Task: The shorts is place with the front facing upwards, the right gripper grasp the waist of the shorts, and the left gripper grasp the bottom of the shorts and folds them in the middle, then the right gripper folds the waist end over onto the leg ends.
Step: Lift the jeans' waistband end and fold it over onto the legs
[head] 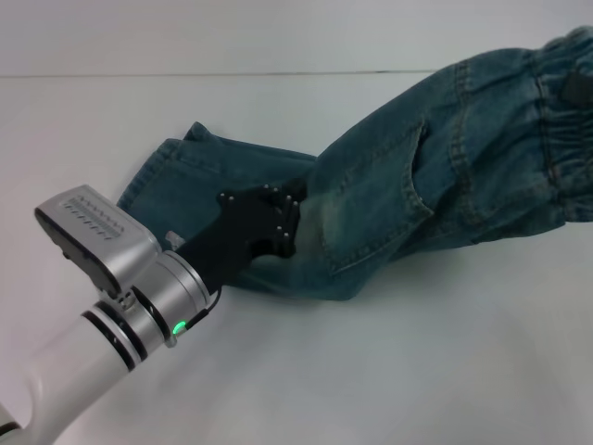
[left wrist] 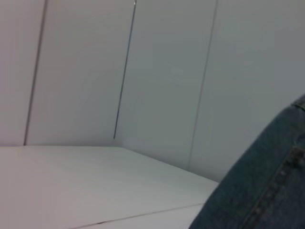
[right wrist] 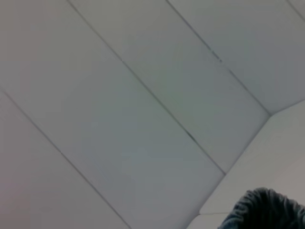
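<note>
On white table (head: 389, 371), left hand (head: 289, 227) clamped on shorts (head: 445, 158) leg; right hand's grip: can't tell.

Head view: high, angled forward and down over the desk (head: 389, 371), taking in most of the shorts (head: 417, 185). Left wrist view: low near the desk surface, facing the wall panels (left wrist: 157, 71), denim close at one edge. Right wrist view: tilted toward the same panelled wall, with a scrap of waistband (right wrist: 264, 210). All three share the shorts.
</note>
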{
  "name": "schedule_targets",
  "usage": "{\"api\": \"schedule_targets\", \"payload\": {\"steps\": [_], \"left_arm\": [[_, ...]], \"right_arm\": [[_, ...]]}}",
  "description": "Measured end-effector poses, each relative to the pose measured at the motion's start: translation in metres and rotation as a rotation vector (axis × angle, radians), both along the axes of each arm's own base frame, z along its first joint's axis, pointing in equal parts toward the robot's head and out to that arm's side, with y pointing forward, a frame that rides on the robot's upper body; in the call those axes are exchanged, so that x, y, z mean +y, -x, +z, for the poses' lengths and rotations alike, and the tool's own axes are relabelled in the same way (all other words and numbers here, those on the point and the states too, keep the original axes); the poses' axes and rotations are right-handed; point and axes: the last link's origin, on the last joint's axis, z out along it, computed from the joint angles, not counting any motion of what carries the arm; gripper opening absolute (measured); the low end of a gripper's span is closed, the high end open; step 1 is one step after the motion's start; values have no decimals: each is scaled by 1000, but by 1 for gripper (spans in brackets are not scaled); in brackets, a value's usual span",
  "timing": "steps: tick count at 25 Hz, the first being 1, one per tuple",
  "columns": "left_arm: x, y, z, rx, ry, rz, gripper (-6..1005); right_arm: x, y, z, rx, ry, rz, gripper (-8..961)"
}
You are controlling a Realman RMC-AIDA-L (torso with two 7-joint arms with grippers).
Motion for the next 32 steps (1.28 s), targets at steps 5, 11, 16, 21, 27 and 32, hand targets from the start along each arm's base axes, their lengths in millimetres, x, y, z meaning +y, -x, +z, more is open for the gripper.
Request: {"api": "schedule_targets", "payload": {"steps": [5, 11, 16, 21, 27, 32], "left_arm": [[-3, -4, -5, 10, 7, -16, 22], [-5, -6, -7, 3, 20, -14, 22], [-11, -8, -11, -16, 38, -11, 22], [-17, -11, -16, -28, 65, -14, 22], [-23, -15, -19, -49, 85, -22, 22], [-29, -19, -23, -69, 100, -26, 22]], "right_arm": [[15, 19, 1, -11, 28, 60, 90], [44, 54, -12, -79, 88, 133, 90], [68, 87, -32, -168, 119, 194, 89], [88, 114, -51, -261, 127, 230, 88], [104, 137, -74, -339, 128, 254, 87], [109, 152, -94, -388, 144, 277, 97]]}}
